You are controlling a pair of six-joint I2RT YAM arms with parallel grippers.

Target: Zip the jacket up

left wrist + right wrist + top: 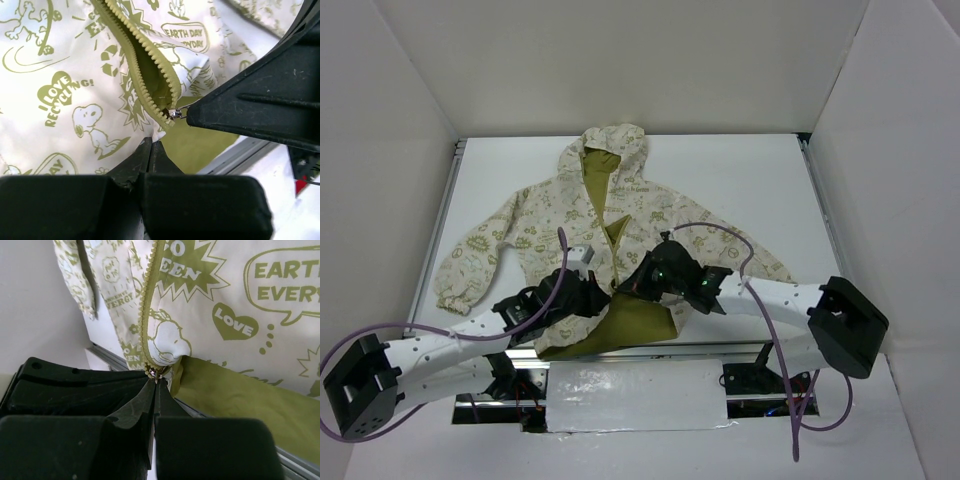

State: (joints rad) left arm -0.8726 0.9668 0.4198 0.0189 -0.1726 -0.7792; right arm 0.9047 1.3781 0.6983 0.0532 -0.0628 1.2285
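1. The jacket [570, 215] lies flat on the white bench [740, 180], front side up.
2. Its hood [615, 145] points to the far side. Its bottom edge lies at the near side, right by the 2 arms.
3. The 2 sleeves [470, 262] spread out to the sides.
4. The jacket is cream with green drawings and words on it.
5. The zipper [145, 50] runs down the middle of the front. In the left wrist view its 2 rows of teeth stand apart, and green cloth shows between them.
6. The small metal zipper pull [175, 114] sits at the very bottom of the zipper.
7. The right tool [156, 384] is pressed together and pinches the zipper pull at its tips.
8. The left tool [151, 146] is also pressed together. Its tips pinch the bottom edge of the jacket, just below the zipper pull.
9. The 2 tools are very near each other, tip by tip, at the bottom middle of the jacket.
10. Some olive cloth [620, 325] sticks out under the bottom edge, at the near rim of the bench. It is part of the jacket.
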